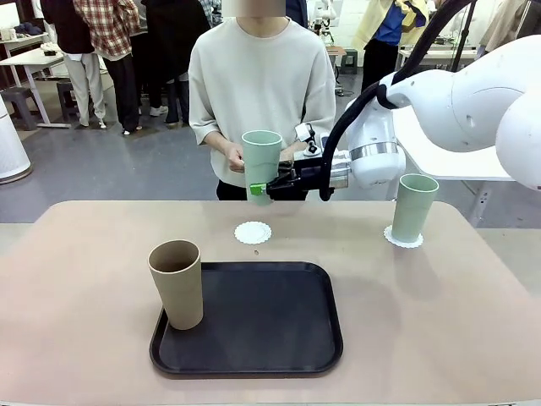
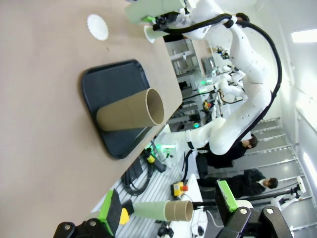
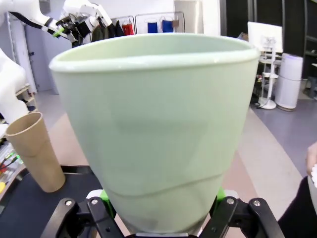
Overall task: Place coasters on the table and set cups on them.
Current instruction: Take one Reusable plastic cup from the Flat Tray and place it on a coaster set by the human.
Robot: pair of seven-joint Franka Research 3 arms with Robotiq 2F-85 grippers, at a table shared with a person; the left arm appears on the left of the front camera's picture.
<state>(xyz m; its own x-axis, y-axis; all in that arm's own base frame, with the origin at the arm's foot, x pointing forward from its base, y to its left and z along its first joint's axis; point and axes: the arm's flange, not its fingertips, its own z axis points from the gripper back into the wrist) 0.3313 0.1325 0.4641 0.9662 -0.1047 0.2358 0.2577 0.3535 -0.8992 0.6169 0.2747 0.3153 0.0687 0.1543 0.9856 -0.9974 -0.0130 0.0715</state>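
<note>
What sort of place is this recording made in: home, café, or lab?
Probably a robotics lab or workshop: a white robot arm works at the beige table, white worktables stand on a bare grey floor behind, and a yellow emergency-stop box lies near cables.

Three cups (image 1: 261, 161) (image 1: 414, 207) (image 1: 177, 283) — two mint green, one tan — two coasters (image 1: 253, 233) (image 1: 393, 238), one tray (image 1: 262, 321).

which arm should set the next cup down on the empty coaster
Right. The right gripper is shut on a mint cup, in the air close to the bare coaster. The left gripper is open and empty, farther off.
</note>
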